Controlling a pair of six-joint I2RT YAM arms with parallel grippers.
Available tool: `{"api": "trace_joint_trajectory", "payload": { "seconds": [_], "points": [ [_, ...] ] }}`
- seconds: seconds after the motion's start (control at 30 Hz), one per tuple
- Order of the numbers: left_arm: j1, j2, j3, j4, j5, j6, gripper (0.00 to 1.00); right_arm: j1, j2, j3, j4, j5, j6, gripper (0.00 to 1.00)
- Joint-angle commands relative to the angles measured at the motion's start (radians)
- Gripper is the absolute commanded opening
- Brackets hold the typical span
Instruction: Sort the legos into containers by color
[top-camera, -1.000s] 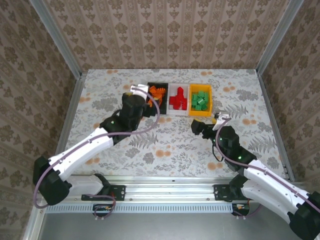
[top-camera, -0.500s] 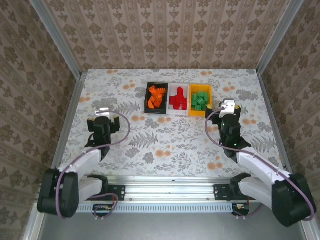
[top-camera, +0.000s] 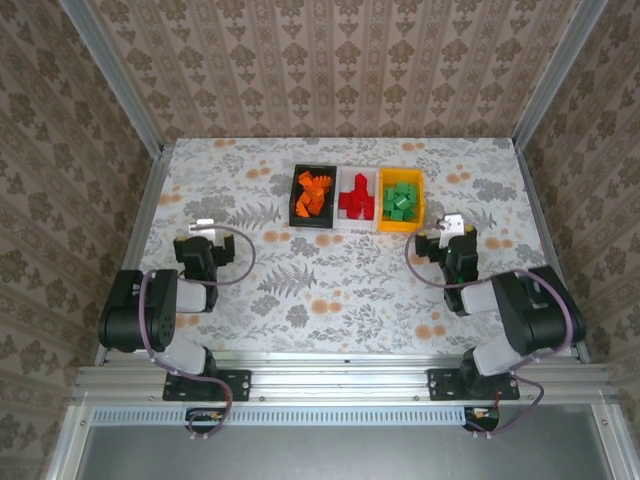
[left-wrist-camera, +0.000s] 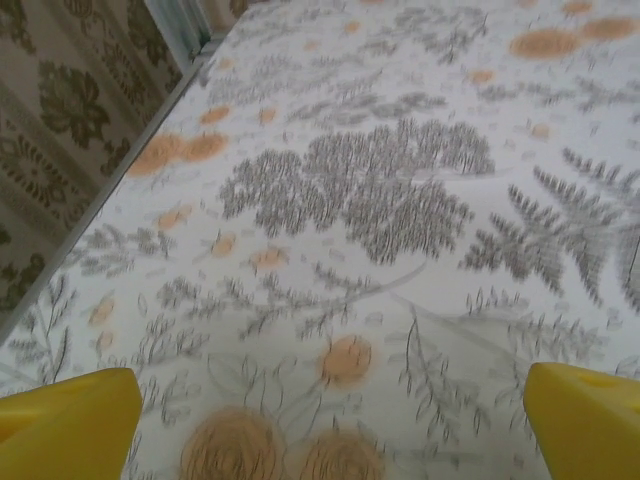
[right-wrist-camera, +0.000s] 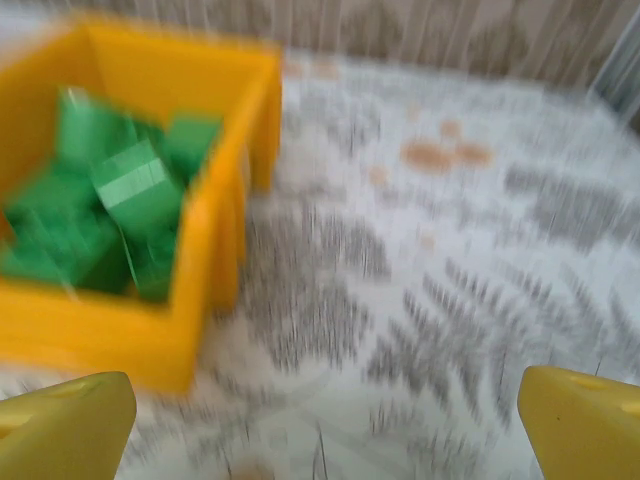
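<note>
The containers stand in a row at the far middle of the table. The black bin holds orange legos, the white bin holds red legos, and the yellow bin holds green legos. My left gripper sits low at the middle left, open over bare cloth, its yellow fingertips wide apart around nothing. Just right of the yellow bin, my right gripper is open and empty. Green legos lie inside that bin.
The table carries a floral cloth and is walled in by patterned panels with metal posts. Both arms are folded back near the table's front rail. The left wall edge runs close beside my left gripper.
Both arms have folded up: the left from the black bin to the middle left, the right to beside the yellow bin. Both stayed open.
</note>
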Motion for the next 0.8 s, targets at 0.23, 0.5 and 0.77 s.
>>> {"api": "trace_joint_trajectory", "payload": {
  "seconds": [0.23,0.5,0.77],
  "points": [
    [0.025,-0.01,0.074,-0.052,0.096,-0.033,1.0,-0.087,-0.02,0.13,-0.121,-0.115,0.103,1.0],
    [0.022,-0.009,0.074,-0.051,0.089,-0.029,1.0,-0.086,-0.023,0.13,-0.128,-0.114,0.103,1.0],
    [0.031,-0.01,0.082,-0.067,0.11,-0.037,1.0,-0.086,-0.023,0.131,-0.127,-0.113,0.103,1.0]
  ]
}}
